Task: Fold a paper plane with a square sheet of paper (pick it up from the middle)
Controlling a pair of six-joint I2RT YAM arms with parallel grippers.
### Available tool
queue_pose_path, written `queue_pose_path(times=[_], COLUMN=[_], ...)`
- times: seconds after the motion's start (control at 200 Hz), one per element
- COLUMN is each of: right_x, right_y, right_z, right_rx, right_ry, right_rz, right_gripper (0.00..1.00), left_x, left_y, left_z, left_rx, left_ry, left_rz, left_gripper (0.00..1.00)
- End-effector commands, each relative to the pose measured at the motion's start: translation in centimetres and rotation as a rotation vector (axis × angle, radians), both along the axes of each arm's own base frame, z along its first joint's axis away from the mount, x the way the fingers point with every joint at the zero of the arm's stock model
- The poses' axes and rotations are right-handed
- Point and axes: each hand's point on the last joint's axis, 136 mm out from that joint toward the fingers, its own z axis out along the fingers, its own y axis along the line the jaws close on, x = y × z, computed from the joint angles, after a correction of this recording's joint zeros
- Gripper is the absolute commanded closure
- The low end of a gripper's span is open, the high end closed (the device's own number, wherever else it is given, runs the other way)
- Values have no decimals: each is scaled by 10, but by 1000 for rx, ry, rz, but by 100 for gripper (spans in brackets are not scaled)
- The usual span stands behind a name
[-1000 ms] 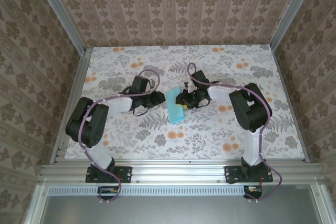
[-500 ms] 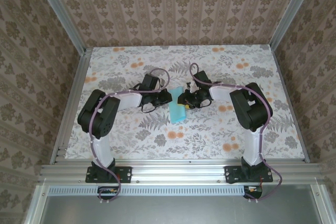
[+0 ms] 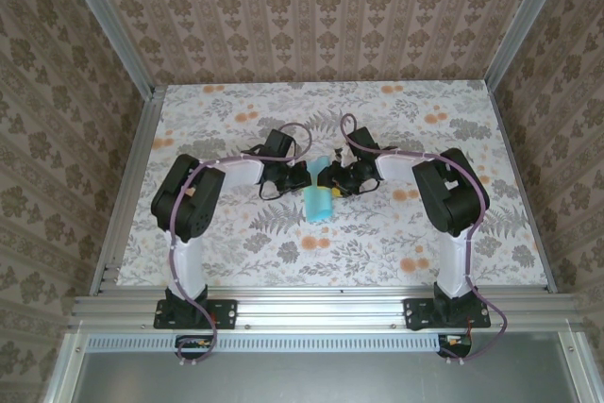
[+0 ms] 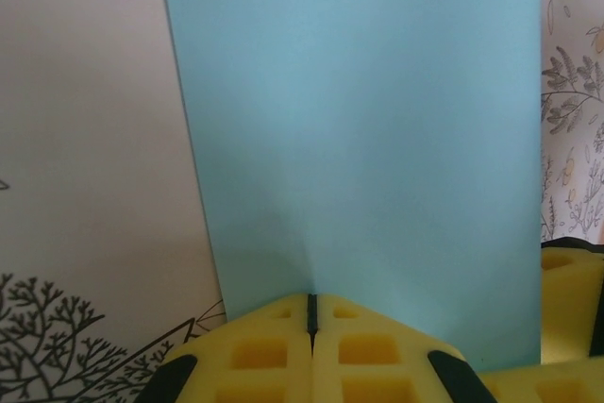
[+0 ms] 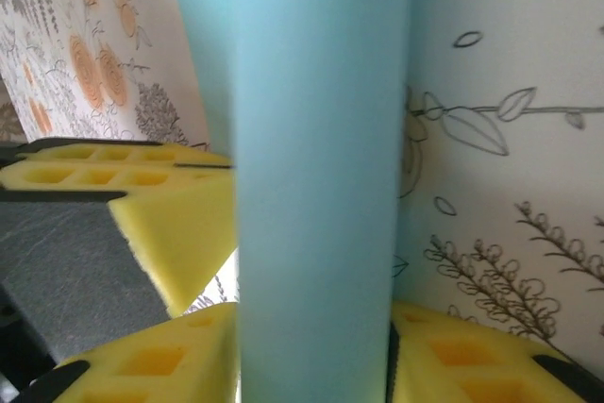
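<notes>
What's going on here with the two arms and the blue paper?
Both arms meet at the middle of the table over the square sheet of paper. The left gripper is shut, its fingertips on top of the sheet, which is bowed rather than lying flat. The right gripper has its pads on either side of the paper; I can't tell whether they press on it. No plane shape yet.

Even, soft light, faint shadows; the square sheet of paper (image 5: pixel 321 186) looms blurred.
</notes>
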Motion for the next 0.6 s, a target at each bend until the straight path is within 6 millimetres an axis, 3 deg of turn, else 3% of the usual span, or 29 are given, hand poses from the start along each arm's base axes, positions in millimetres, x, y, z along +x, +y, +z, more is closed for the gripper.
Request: queue_pose_path(times=[0.0,0.22,0.595], right_x=[-4,1,2], right_y=[-12,-32,-18], right_z=[15,23,13], right_rx=[-59,-217,-191], right_ry=[3,-56,-14], right_rz=[-13,20,107], right_gripper=[52,45,45], left_x=[-14,-16,-15], left_y=[10,7,5], left_z=[-23,-24,-20], left_rx=[84,104,113], left_ry=[66,66,55], left_rz=[-27,-60,-66], left_gripper=[97,97,97])
